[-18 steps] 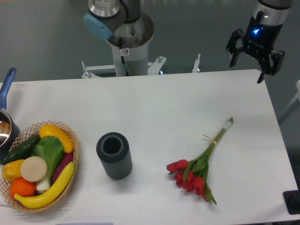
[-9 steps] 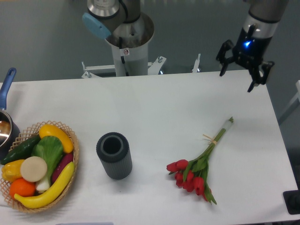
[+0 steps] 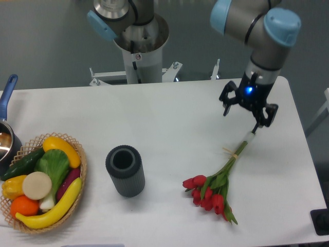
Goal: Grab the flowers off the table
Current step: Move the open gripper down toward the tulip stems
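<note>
I see a dark ribbed cup mid-bench and a fruit basket at the left edge. Red-tulip flowers lie unobstructed near the bench right edge, my tool spread wide above their stem ends.

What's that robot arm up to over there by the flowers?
The arm has swung its gripper in over the white table, and it now is coming down open, still well above the stem end of the flowers, a bunch of red tulips lying flat. It hasn't touched them yet; nothing is being held. It looks set to grab the stems. A dark ribbed cup and a basket of plastic fruit and vegetables sit off to the side, untouched.
</note>
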You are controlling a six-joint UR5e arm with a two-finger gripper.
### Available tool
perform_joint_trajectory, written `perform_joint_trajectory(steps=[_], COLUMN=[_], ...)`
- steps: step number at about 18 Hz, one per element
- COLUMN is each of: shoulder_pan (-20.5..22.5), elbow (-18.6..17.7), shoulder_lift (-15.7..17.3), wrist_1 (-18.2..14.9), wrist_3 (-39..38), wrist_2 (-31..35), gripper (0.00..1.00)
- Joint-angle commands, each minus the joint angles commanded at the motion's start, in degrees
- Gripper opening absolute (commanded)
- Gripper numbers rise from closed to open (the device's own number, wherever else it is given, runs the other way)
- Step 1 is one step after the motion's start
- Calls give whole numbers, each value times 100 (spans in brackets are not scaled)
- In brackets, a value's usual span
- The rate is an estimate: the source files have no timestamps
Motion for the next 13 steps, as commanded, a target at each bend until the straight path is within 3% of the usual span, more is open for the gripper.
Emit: perform_joint_trajectory(steps=[5,8,13], shoulder_pan=[-97,-106,-106], elbow=[17,-9,43], shoulder_lift=[-413,-703,-967], wrist_1=[70,412,466], wrist_3=[-185,-194,-177], wrist_2=[0,0,0], gripper=[100,100,100])
